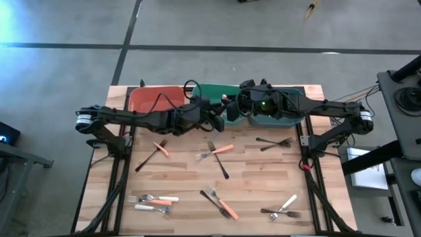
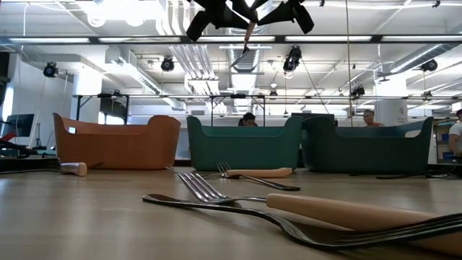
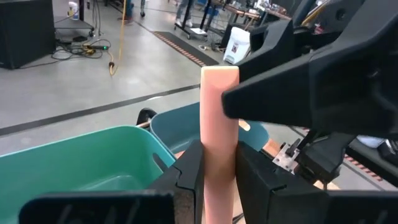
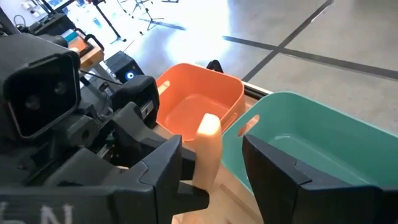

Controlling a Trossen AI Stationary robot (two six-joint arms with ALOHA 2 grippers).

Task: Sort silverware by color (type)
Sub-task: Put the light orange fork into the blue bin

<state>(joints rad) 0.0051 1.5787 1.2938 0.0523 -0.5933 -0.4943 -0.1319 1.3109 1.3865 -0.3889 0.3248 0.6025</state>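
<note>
Left tool (image 3: 217,180) is pinching an orange fork (image 3: 219,118) upright for handoff; right tool (image 4: 214,180) is closing around its handle.

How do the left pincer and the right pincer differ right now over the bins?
The left pincer is shut on the orange-handled fork, clamping its handle low down; the right pincer is closing, its fingers either side of that handle without pinching it. The left one reaches in over the green bin, the right one over the green bin too. Both hang high above the table, meeting at the same fork.
</note>
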